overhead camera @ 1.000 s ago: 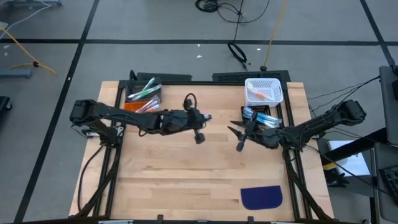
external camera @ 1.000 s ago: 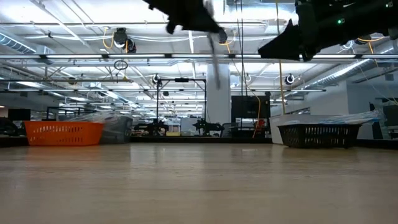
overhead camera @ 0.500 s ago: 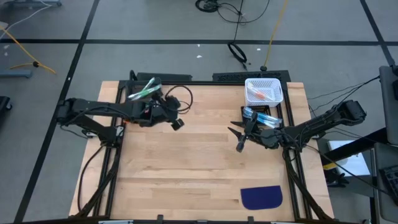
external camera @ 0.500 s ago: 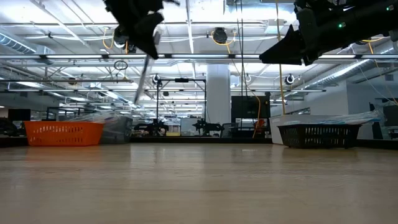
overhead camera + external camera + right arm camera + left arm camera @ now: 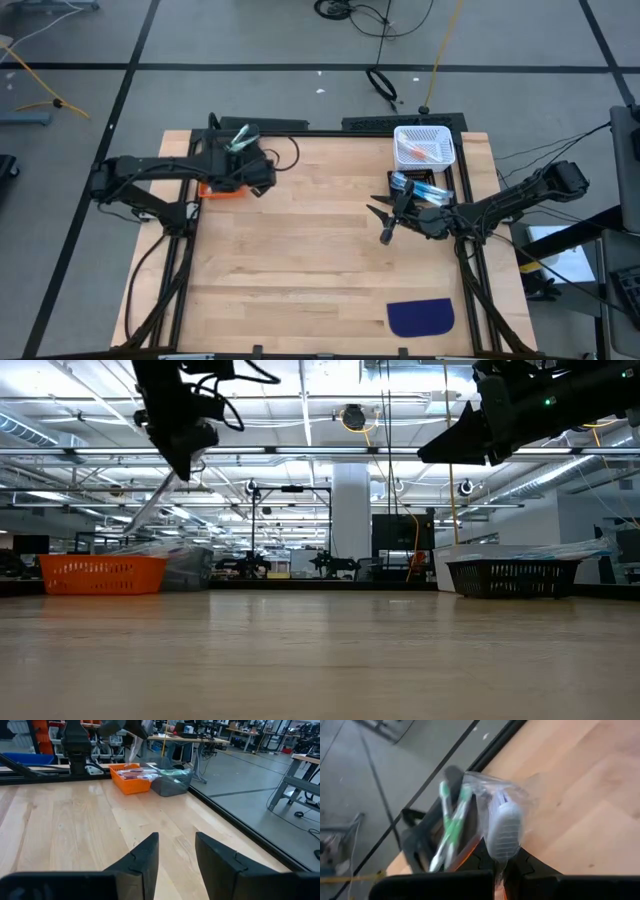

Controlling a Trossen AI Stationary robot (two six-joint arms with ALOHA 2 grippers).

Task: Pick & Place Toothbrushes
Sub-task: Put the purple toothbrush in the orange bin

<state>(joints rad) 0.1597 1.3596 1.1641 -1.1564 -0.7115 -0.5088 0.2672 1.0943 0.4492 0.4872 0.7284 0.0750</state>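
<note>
My left gripper (image 5: pixel 256 178) hangs over the far left of the table, beside the orange bin (image 5: pixel 218 190) and the dark bin (image 5: pixel 236 143) that holds green toothbrushes (image 5: pixel 451 827). It is shut on a pale toothbrush in a clear wrapper (image 5: pixel 503 829), which shows as a thin slanting stick (image 5: pixel 152 510) in the low view. My right gripper (image 5: pixel 384 226) waits open above the table's right half, with nothing between its fingers (image 5: pixel 175 851). Blue toothbrushes (image 5: pixel 418 187) lie in a dark basket behind it. My left gripper pinches the wrapped toothbrush between its two fingers at one end (image 5: pixel 499 864). The fingers point slanting down toward the far left bins. The toothbrush sticks out beyond the fingertips and slants down from them (image 5: pixel 165 488), lifted clear of the table and the bins.
A white basket (image 5: pixel 425 146) with orange-accented pieces stands at the far right, with the dark basket (image 5: pixel 514 576) just in front of it. A dark blue half-round mat (image 5: pixel 420 317) lies near the front right. Bare wood spreads across the table's middle.
My left gripper has carried the toothbrush from the table's middle toward the far left bins and has tipped from about level to slanting down. The toothbrush stays clear of the table and now slants toward the bins.
</note>
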